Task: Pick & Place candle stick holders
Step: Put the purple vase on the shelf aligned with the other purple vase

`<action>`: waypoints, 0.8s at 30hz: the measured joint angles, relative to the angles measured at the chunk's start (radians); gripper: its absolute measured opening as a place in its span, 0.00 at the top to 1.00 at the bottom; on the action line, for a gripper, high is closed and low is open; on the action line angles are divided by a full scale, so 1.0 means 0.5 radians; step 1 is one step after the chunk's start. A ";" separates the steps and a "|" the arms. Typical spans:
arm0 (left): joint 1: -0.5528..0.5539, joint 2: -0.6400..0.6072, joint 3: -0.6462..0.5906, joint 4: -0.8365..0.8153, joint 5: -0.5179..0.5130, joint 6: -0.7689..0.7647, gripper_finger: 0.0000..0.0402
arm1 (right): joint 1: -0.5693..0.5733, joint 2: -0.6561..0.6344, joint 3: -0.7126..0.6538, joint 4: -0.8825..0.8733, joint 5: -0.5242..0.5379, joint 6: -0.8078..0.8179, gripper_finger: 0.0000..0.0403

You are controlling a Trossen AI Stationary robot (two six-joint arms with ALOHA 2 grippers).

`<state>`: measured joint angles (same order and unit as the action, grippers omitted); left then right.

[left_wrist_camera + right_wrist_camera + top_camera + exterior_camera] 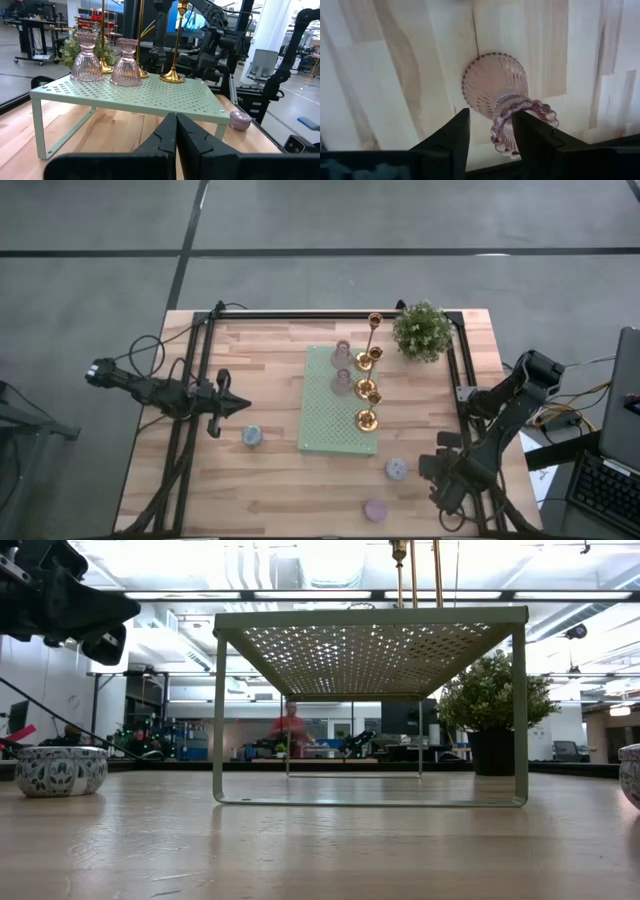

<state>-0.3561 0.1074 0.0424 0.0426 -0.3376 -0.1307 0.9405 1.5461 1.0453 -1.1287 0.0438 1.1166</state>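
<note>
Several gold holders (367,390) and two pink glass holders (342,365) stand on the pale green perforated shelf (325,430). They also show in the left wrist view (126,62). A blue-grey cup (252,436), a lavender cup (396,469) and a pink ribbed holder (375,510) stand on the table. My left gripper (238,408) is shut and empty, left of the shelf, above the blue-grey cup's far side. My right gripper (491,135) is open near the table's near right corner. The pink holder (492,82) shows through its finger gap, upright on its base.
A green potted plant (422,330) stands at the far right behind the shelf. A black frame rail (465,360) runs along the table's edges. The shelf stands on thin legs (220,720) with open room beneath. Bare wood lies between the shelf and the near edge.
</note>
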 joint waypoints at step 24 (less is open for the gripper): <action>0.000 0.000 0.000 -0.017 0.000 -0.001 0.98 | -0.010 0.180 0.405 -0.249 0.089 -0.222 0.95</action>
<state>-0.3561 0.1073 0.0425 0.0339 -0.3376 -0.1309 0.9353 1.6360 1.2479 -1.2534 0.0884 1.0057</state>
